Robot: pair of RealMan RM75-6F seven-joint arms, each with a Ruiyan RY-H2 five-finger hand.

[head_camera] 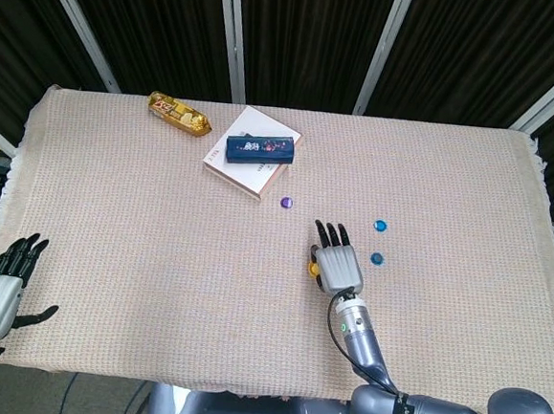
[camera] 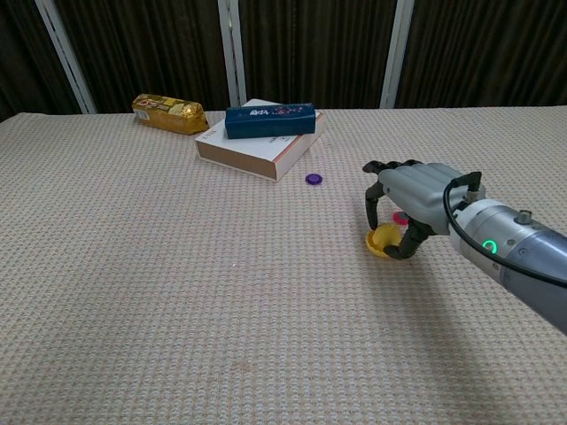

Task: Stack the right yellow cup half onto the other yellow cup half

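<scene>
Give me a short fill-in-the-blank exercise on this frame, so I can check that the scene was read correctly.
1. The right hand curls its fingers around a ____ cup half.
2. The blue box lies on top of a ____.
3. The small purple disc lies on the cloth, ____ the book and the right hand.
4. The left hand sits near the table's ____ edge in the head view, holding nothing.

Missing words: yellow; book; between; left

light: bright, even | shadows: soft | focus: sharp | backdrop: dark
</scene>
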